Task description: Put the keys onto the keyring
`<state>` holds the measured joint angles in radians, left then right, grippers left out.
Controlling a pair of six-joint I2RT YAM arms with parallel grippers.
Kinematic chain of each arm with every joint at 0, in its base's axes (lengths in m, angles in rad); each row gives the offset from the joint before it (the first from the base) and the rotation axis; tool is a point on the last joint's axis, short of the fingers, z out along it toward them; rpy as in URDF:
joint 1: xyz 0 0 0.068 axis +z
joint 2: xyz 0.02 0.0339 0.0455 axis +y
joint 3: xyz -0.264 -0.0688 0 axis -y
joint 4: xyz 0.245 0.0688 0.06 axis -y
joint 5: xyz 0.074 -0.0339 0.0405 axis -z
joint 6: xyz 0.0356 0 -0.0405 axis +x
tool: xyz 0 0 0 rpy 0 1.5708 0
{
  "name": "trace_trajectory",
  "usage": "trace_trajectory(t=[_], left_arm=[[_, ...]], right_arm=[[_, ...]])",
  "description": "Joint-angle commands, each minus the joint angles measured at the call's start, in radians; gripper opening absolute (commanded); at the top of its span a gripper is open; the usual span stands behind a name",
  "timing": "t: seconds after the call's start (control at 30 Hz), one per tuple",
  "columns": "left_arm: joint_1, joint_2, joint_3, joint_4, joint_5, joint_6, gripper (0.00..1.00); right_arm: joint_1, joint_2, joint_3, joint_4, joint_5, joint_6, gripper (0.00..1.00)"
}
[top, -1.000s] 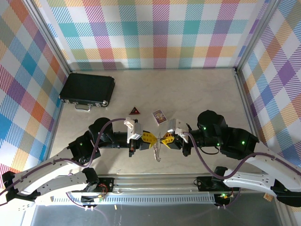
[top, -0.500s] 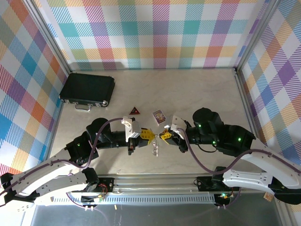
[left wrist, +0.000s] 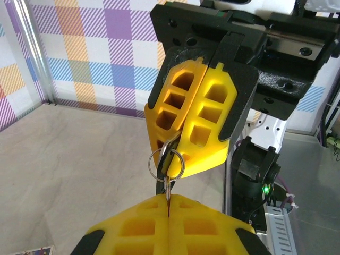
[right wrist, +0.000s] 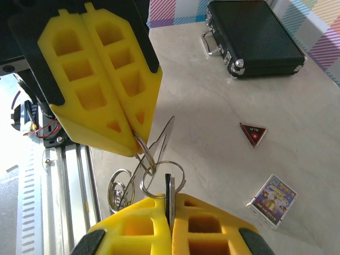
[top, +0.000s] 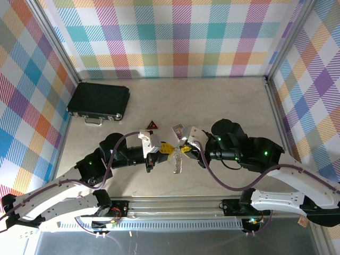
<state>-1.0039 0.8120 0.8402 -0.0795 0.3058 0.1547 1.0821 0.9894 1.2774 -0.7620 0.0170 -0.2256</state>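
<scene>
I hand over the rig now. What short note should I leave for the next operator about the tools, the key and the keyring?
Left tool: shut on the silvery oval wire keyring, which hangs below it.
Right tool: shut on the small black-headed key.
The two tools meet tip to tip.
Done: both things are lifted and brought together.
Left: I cannot tell whether the key is threaded yet; check this, then finish threading.
</scene>
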Motion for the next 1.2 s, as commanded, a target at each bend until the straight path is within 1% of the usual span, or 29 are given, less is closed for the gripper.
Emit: trace_trajectory(t=[0.0, 0.13, 0.4, 0.53, 0.8, 0.93, 0.97, 1.03, 1.1, 1.17], left_arm=[[-0.007, 0.001, -0.013, 0.009, 0.000, 0.023, 0.00], [-0.007, 0.027, -0.001, -0.002, 0.039, 0.029, 0.00], [-0.007, 0.051, 0.015, -0.008, 0.124, 0.028, 0.00], [-0.007, 0.053, 0.016, -0.012, 0.144, 0.025, 0.00], [-0.007, 0.032, 0.003, -0.021, 0.082, 0.019, 0.00], [-0.007, 0.032, -0.001, -0.014, 0.042, 0.007, 0.00], [-0.007, 0.031, -0.004, -0.007, 0.029, 0.004, 0.04], [-0.007, 0.032, -0.012, 0.002, 0.009, -0.002, 0.15], [-0.007, 0.033, -0.015, 0.008, -0.016, -0.011, 0.29], [-0.007, 0.026, -0.022, 0.015, -0.038, -0.019, 0.38]], right_arm=[[0.004, 0.003, 0.055, -0.026, 0.044, -0.015, 0.00], [0.023, 0.033, 0.085, -0.054, 0.038, -0.021, 0.00], [0.081, 0.081, 0.120, -0.081, 0.100, -0.043, 0.00], [0.101, 0.072, 0.127, -0.082, 0.124, -0.043, 0.00], [0.107, 0.058, 0.115, -0.080, 0.198, -0.031, 0.00], [0.107, 0.069, 0.148, -0.122, 0.241, -0.013, 0.00], [0.107, 0.071, 0.157, -0.134, 0.244, -0.009, 0.00], [0.106, 0.073, 0.166, -0.149, 0.248, 0.000, 0.00], [0.106, 0.077, 0.165, -0.157, 0.260, 0.014, 0.00], [0.106, 0.083, 0.157, -0.162, 0.259, 0.031, 0.00]])
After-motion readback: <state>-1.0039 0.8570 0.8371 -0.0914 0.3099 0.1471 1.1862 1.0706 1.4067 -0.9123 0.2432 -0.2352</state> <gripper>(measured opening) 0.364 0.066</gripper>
